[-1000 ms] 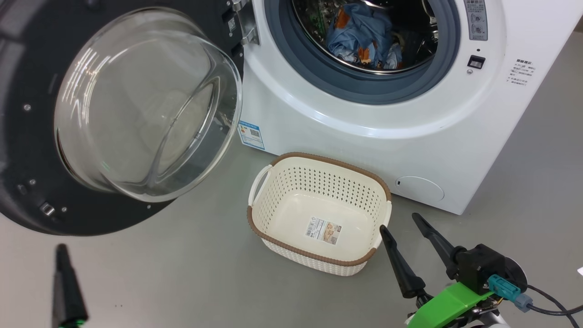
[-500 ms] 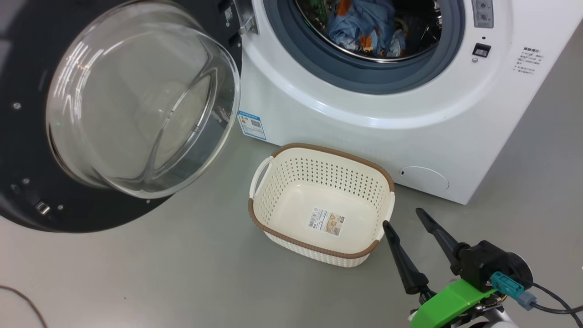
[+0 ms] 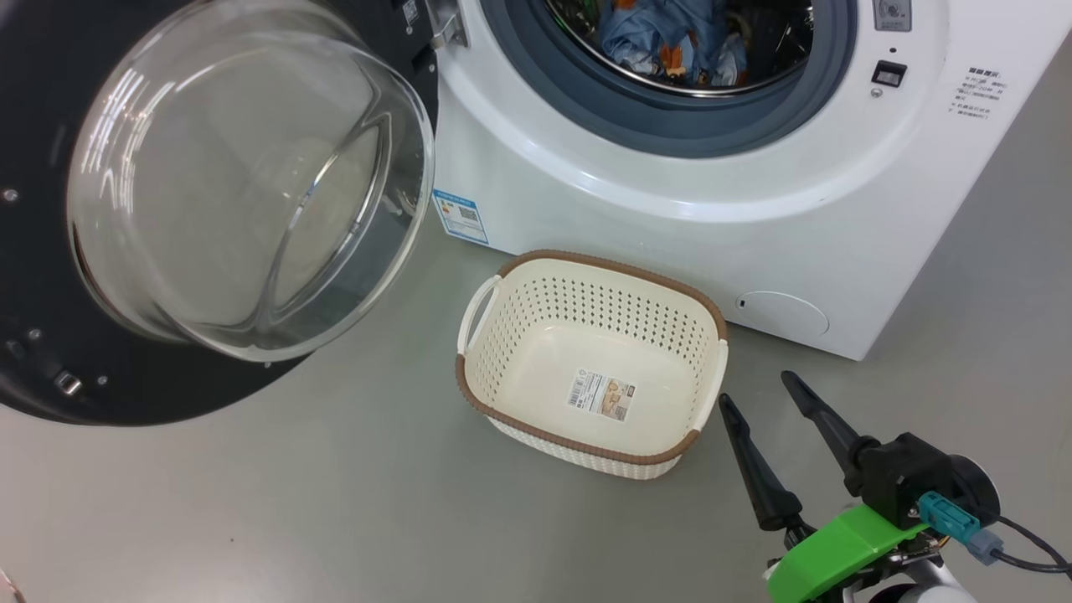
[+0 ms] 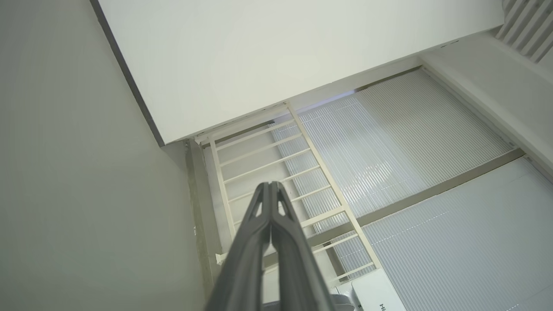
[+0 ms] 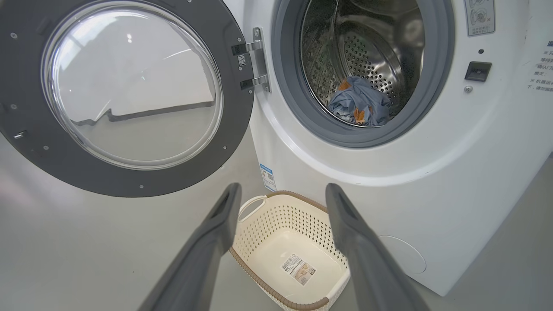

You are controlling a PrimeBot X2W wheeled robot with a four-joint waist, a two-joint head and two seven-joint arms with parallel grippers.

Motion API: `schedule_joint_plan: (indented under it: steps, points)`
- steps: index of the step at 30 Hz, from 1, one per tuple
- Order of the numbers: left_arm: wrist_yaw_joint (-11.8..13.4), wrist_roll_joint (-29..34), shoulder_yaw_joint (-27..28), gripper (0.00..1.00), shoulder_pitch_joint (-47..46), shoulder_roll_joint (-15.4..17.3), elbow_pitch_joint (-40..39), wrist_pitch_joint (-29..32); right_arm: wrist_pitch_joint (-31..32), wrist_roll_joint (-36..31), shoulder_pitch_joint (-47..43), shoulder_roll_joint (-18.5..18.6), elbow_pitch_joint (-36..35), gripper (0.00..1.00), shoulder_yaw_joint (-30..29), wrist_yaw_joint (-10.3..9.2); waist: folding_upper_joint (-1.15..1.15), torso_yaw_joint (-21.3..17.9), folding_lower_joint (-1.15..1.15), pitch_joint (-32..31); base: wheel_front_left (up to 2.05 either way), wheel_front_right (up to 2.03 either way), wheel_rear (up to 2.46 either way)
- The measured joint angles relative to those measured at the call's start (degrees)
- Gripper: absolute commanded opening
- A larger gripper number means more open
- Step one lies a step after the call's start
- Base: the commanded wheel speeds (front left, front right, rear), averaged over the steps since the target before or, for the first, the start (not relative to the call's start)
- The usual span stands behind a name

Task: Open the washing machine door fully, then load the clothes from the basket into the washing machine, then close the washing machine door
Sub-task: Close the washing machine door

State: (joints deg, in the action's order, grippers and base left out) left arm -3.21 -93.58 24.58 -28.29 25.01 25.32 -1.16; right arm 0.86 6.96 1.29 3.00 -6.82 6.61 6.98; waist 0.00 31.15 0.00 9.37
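Clothes (image 3: 670,38) lie bundled low in the steel drum (image 5: 367,56) of the washing machine (image 3: 670,226), light blue cloth with orange-brown print, behind the grey gasket (image 3: 636,126). The washing machine door (image 3: 251,184) stands swung wide open at the left of the head view. It hangs on its hinge (image 5: 257,60), with the clear domed bowl bulging toward the camera inside the black ring.

The basket (image 3: 586,261) sits upright on the grey floor (image 3: 335,502) just in front of the machine, near its lower front but apart from it. Its cream bottom shows in full, with a paper label (image 3: 601,396) lying on it. A blue sticker (image 3: 459,216) sits low on the machine's front beside the door, and a small round flap (image 3: 783,314) is just beyond the basket's right end.

The right end effector (image 3: 755,388) hovers at the lower right of the head view, near the basket's right end. Its 2 dark fingers are spread wide and empty. In the right wrist view they point toward the machine, with the basket between and below them.

The left end effector (image 4: 270,185) has its 2 fingers pressed together on nothing, pointing at a pale wall, a white railing (image 4: 276,151) and ribbed panels (image 4: 410,129)
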Motion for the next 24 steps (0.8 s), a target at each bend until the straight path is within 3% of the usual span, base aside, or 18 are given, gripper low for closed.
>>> schedule_joint_plan:
  steps: [12, 24]
  points:
    - [1.0, 0.1, -7.7, 0.0, -8.9, 3.6, 14.5, 12.3, 1.2, -0.3, 0.0, 0.0, -1.8, 1.0, -0.2, 0.0, 0.0, -0.6, 0.0, 1.0, 0.0, 0.0, 0.0]
    - [-0.6, 2.4, -13.3, 0.0, -12.5, 4.4, 18.5, 18.3, 1.7, -0.3, -0.1, 0.0, -1.8, 1.0, 0.3, 0.0, 0.0, -2.2, 0.0, 0.7, 0.0, 0.0, 0.0]
